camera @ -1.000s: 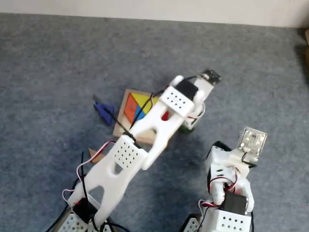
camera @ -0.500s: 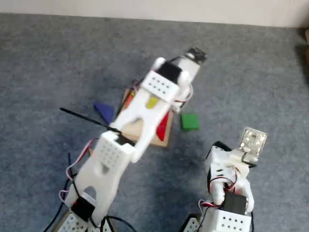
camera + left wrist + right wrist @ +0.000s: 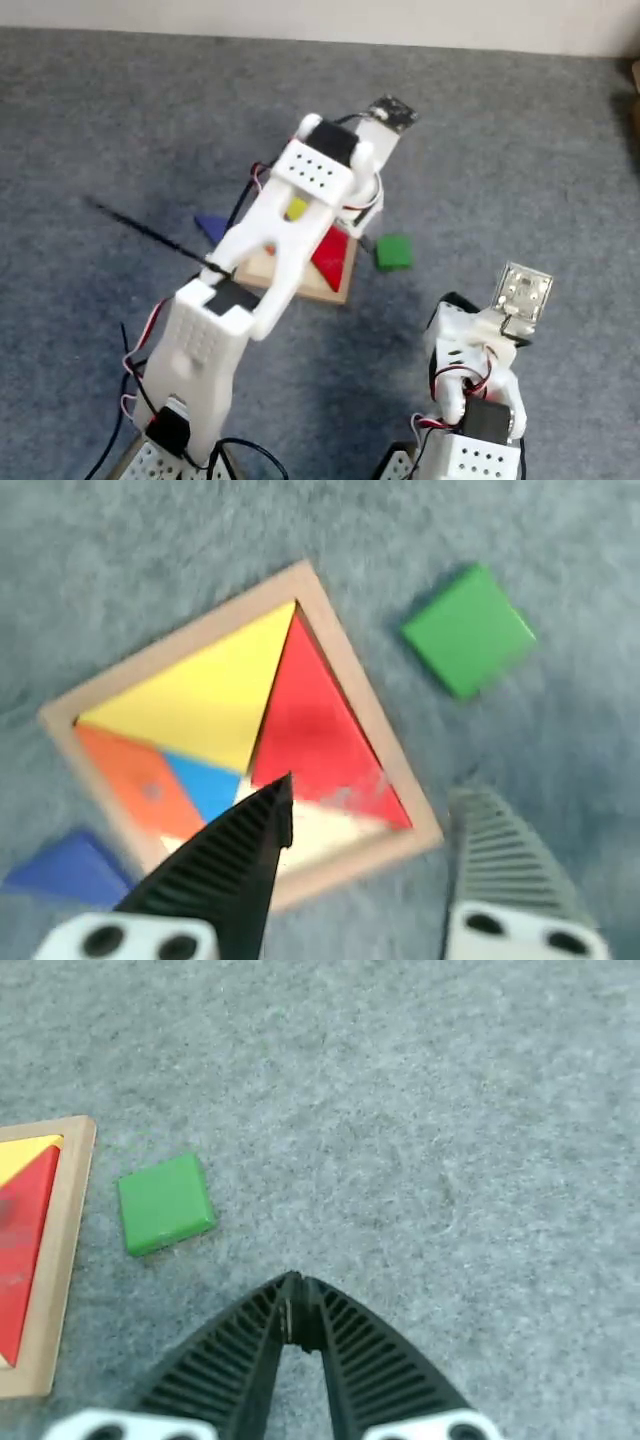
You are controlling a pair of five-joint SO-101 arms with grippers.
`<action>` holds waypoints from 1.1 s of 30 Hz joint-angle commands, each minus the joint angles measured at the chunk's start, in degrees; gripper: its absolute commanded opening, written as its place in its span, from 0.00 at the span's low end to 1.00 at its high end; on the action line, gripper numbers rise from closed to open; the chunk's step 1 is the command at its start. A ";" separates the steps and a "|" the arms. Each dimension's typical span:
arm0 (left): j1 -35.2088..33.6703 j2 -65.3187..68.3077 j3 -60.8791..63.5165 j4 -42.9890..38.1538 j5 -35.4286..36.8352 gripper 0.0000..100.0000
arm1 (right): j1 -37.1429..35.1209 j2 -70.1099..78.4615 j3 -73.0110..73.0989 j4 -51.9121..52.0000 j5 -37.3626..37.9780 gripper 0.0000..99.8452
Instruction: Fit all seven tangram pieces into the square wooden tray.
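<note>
The square wooden tray (image 3: 352, 685) holds a yellow triangle (image 3: 205, 695), a red triangle (image 3: 315, 730), an orange piece (image 3: 130, 780) and a small light blue piece (image 3: 205, 785), with bare wood beside them. My left gripper (image 3: 375, 792) hangs open and empty above the tray's corner by the red triangle. A green square (image 3: 468, 630) lies on the carpet just outside the tray. A dark blue piece (image 3: 70, 865) lies off the opposite side. My right gripper (image 3: 298, 1295) is shut on nothing, low over the carpet, a short way from the green square (image 3: 165, 1203).
In the high view the left arm (image 3: 290, 220) stretches over the tray (image 3: 330, 292) and hides most of it. The right arm (image 3: 470, 360) stays folded at the near right. Grey carpet covers the whole floor, with open room to the right and at the back.
The left arm swung left from above the green square to over the tray. The green square now lies uncovered on the carpet. The right arm has not moved.
</note>
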 commanded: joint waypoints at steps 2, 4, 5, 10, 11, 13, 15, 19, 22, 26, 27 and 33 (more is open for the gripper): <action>0.75 4.53 -0.40 -10.55 -0.97 0.30 | 0.75 -0.48 7.96 -1.63 -0.44 0.00; 2.07 6.20 -0.40 -12.04 -3.16 0.30 | 0.75 -0.48 7.96 -1.63 -0.44 0.00; 3.03 6.90 -0.40 -12.22 -4.22 0.30 | 0.75 -0.48 7.96 -1.63 -0.44 0.00; 5.93 7.78 -0.48 -15.21 -4.48 0.30 | 0.75 -0.48 7.96 -1.63 -0.44 0.00; 6.29 7.78 -0.48 -15.82 -3.69 0.30 | 0.75 -0.48 7.96 -1.63 -0.44 0.00; 6.99 7.87 -0.40 -16.70 -0.88 0.30 | 0.75 -0.48 7.96 -1.71 -0.44 0.00; 7.96 7.96 -0.31 -16.88 0.09 0.30 | 0.75 -0.48 7.96 -1.71 -0.44 0.00; 9.45 10.95 -0.48 -18.37 0.18 0.30 | 0.75 -0.48 7.96 -1.71 -0.44 0.00; 9.27 13.49 -0.48 -20.13 -0.09 0.30 | 0.75 -0.48 7.96 -1.71 -0.44 0.00; 9.01 14.81 -3.74 -19.87 -0.09 0.30 | 0.75 -0.48 7.96 -1.71 -0.44 0.00; 9.01 14.81 -4.35 -19.60 -0.09 0.30 | 0.75 -0.48 7.96 -1.71 -0.44 0.00; 8.92 16.92 -4.97 -19.25 -0.09 0.30 | 0.75 -0.48 7.96 -1.71 -0.44 0.00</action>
